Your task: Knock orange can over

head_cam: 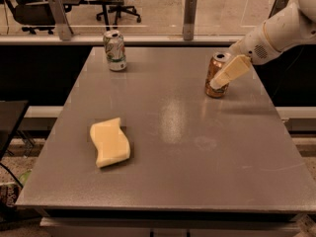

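The orange-gold aluminium drink can (pixel 215 68) with a silver top stands upright, or nearly so, on the flat grey counter (pixel 187 147). It is in the far right part, somewhat in from the far edge and near the right edge, with only a narrow strip of bare surface between it and that side. The pale, cream-coloured pincer (pixel 219 81) at the end of the white robot arm (pixel 276 33) comes in from the upper right, over the counter's right edge. It lies slanted in front of the can's right side, with its tip before the lower part of the can's body. Whether the pincer is open or shut cannot be told, and nothing shows it closed around the can. To the left of the can and toward the near edge, the counter runs wide and bare through its middle. A white and green drink can (pixel 114 51) stands upright near the far left corner, just inside the far edge and well apart from the orange can. A yellow wavy-edged sponge (pixel 109 142) lies flat in the near left part, clear of both the left and near edges. The near right quarter carries nothing. Behind the far edge runs a low ledge with grey upright posts (pixel 189 16).
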Controlling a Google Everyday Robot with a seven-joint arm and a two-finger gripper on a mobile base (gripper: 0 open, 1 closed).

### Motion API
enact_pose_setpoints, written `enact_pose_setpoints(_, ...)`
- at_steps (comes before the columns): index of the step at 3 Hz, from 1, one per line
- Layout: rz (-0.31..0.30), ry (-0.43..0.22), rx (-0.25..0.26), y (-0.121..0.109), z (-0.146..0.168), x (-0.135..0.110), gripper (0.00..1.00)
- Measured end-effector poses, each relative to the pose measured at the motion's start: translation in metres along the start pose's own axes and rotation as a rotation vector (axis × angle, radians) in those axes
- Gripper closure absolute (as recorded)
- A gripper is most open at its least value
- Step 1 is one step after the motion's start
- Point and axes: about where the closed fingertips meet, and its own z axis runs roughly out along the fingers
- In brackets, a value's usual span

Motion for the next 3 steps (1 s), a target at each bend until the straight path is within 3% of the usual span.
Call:
enact_pose_setpoints(2, 0.004, -0.039, -0.013, 0.003, -0.006, -0.012, 0.60)
enact_pose_setpoints(3, -0.027, -0.011, -0.020, 0.004, -0.016, -0.025, 0.83)
